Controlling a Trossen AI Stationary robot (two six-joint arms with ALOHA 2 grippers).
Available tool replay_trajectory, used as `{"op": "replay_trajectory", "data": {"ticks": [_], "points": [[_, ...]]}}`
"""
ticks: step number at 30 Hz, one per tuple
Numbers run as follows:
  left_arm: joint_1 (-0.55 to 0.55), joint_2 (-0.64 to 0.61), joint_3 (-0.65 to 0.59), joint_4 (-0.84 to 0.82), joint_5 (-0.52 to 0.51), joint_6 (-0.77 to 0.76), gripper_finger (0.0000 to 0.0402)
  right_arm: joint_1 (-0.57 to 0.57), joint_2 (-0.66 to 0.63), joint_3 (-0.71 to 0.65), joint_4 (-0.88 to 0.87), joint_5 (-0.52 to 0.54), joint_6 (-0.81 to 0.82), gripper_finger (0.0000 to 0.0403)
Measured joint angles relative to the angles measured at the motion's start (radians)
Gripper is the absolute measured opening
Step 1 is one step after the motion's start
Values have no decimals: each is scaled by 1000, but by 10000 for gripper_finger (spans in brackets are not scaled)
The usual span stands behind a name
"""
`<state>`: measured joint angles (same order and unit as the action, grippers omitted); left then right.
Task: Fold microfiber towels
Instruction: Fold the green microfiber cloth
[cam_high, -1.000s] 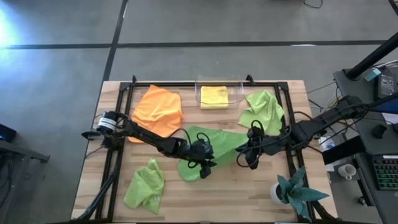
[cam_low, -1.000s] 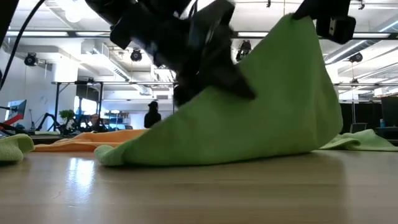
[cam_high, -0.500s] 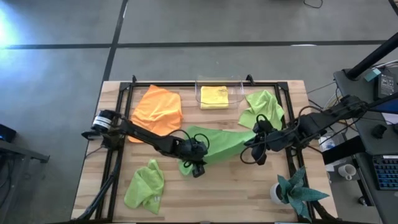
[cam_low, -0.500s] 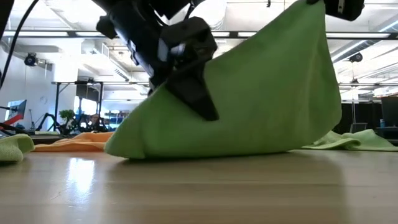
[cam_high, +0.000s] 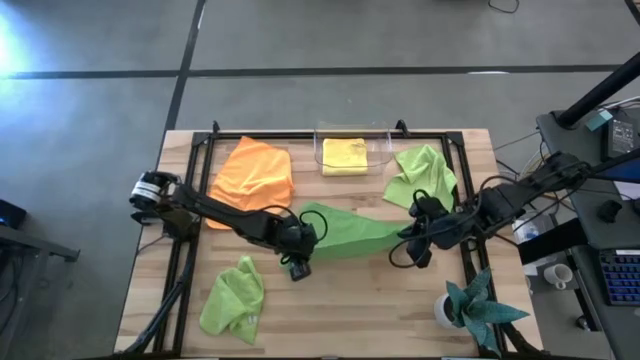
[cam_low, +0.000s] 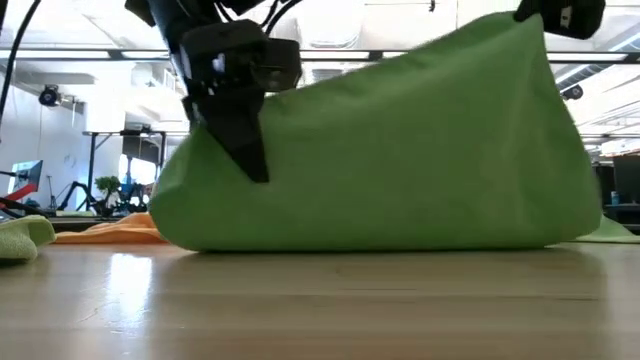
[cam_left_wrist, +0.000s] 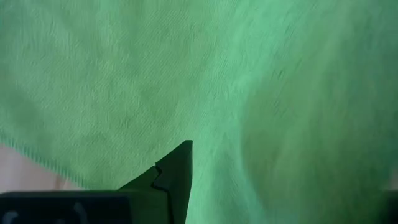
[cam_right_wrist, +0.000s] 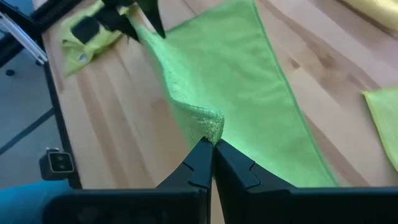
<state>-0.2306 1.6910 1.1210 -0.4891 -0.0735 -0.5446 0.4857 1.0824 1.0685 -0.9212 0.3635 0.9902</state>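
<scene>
Lime green towel (cam_high: 350, 232) hangs stretched at frame centre above the tabletop (cam_high: 350, 310), right end effector (cam_right_wrist: 211, 146) clamped on a corner, left end effector part open at the other end. Soft, light, limp: best held by corners.

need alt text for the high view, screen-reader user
Seen from above, the right claw holds a lime green towel by a corner over the wooden table, with the left claw part open at its other end. Around it lie an orange towel, two crumpled green towels, and a yellow towel in a clear bin.
</scene>
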Motion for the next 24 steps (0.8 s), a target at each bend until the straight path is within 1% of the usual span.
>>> {"op": "replay_trajectory", "data": {"ticks": [7,15,21,24], "points": [[0,-9,-2,-104,62,1,130,35,0,3,-53,0,58,8],[0,-9,-3,-89,83,12,130,67,0,-1,-47,0,84,8],[0,-9,-4,-53,81,77,130,67,0,-1,-47,1,84,8],[1,-9,-4,-37,80,157,130,69,0,-2,-47,1,83,8]]}}
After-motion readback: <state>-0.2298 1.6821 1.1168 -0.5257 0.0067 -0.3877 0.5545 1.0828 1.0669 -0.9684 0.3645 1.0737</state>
